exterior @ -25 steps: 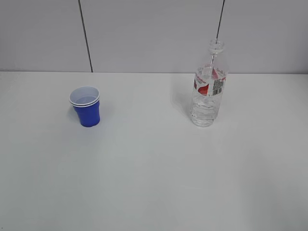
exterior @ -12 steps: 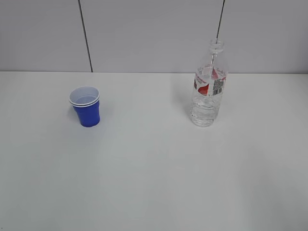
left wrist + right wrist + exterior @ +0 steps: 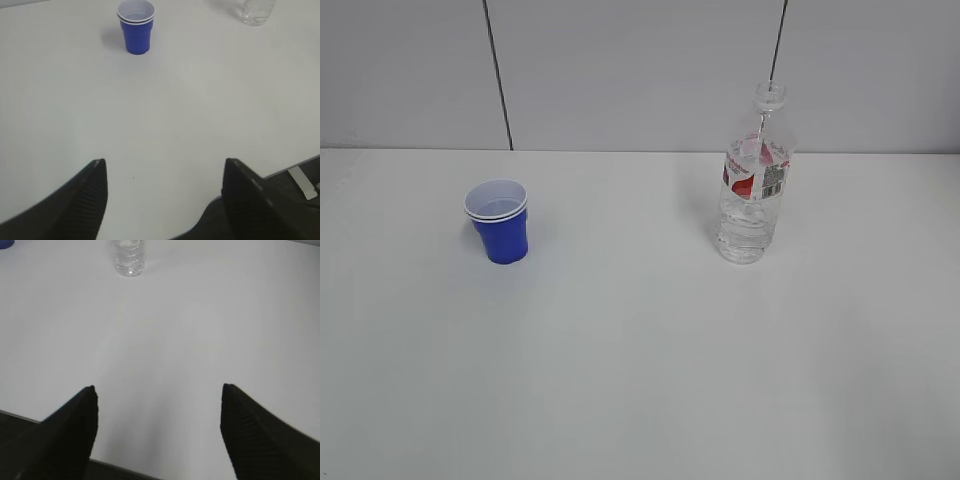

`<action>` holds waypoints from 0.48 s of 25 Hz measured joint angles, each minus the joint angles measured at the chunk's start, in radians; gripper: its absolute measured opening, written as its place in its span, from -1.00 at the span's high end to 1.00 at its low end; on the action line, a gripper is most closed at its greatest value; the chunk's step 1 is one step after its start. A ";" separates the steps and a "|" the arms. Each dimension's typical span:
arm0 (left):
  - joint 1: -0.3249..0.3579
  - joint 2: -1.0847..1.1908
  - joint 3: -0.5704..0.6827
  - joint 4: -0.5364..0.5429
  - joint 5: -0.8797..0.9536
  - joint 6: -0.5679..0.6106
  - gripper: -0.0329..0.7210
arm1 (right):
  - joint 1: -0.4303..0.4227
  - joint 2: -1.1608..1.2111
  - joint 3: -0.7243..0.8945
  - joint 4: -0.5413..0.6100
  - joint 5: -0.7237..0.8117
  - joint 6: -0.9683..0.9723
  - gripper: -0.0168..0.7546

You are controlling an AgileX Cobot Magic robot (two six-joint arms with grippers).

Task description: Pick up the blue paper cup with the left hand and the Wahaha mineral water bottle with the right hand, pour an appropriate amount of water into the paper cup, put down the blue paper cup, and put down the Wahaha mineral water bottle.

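Nothing readable from my end: the only print I can find is the red and white label (image 3: pixel 756 168) on the Wahaha mineral water bottle (image 3: pixel 752 180), and in the exterior view it's too small to make out any lettering. I can see a barcode patch (image 3: pixel 773 179) on the label's right side, but its bars and digits don't resolve. Both wrist views cut the bottle off below the label, so no text there, and the blue paper cup (image 3: pixel 500 222) carries no print I can see.
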 joint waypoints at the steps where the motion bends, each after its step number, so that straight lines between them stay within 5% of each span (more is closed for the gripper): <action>1: 0.013 0.000 0.000 0.000 0.000 0.000 -0.54 | 0.000 0.000 0.000 0.000 0.000 0.000 -0.52; 12: 0.310 0.000 0.000 0.000 0.000 0.000 -0.54 | -0.125 0.000 0.000 0.000 0.000 0.000 -0.52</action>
